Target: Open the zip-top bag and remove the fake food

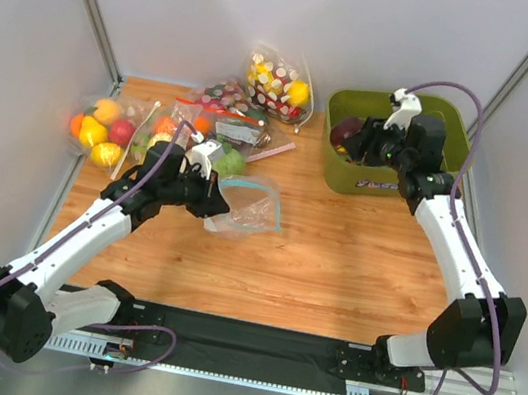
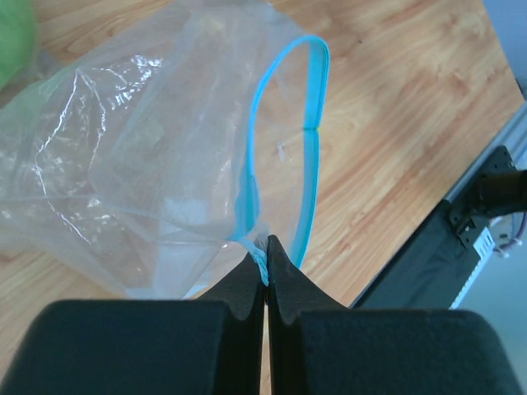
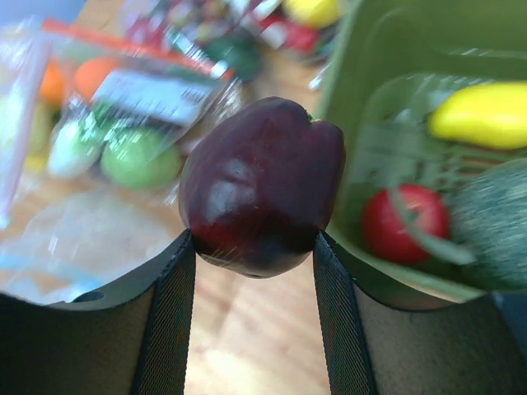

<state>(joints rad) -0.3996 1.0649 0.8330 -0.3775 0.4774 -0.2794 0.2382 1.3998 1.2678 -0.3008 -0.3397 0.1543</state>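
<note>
My left end effector [image 2: 265, 255] is pinched fully closed on the corner of the clear soft plastic bag with the teal-blue zipper strip [image 2: 165, 156], right at the seal's end. The bag lies on the wooden desk [image 1: 335, 260] with its mouth gaping open, and through the film it looks empty from here.

My right end effector [image 3: 254, 271] stands about half wide, clamped on the dark purple plastic toy fruit [image 3: 259, 185], with 1 pad on each side of it. It hangs at the near-left rim of the green plastic bin [image 1: 334, 174], not yet fully over the inside. In the bin I can see a yellow lemon-shaped toy [image 3: 482, 115], a red ball [image 3: 403, 222] and a grey-green leafy piece [image 3: 494, 222].

I judge this the last stage: the bag is opened and emptied, and the purple fruit is on its way in. The next move calls for carrying it further over the bin, then spreading my right fingers to drop it clear of the wall.
</note>
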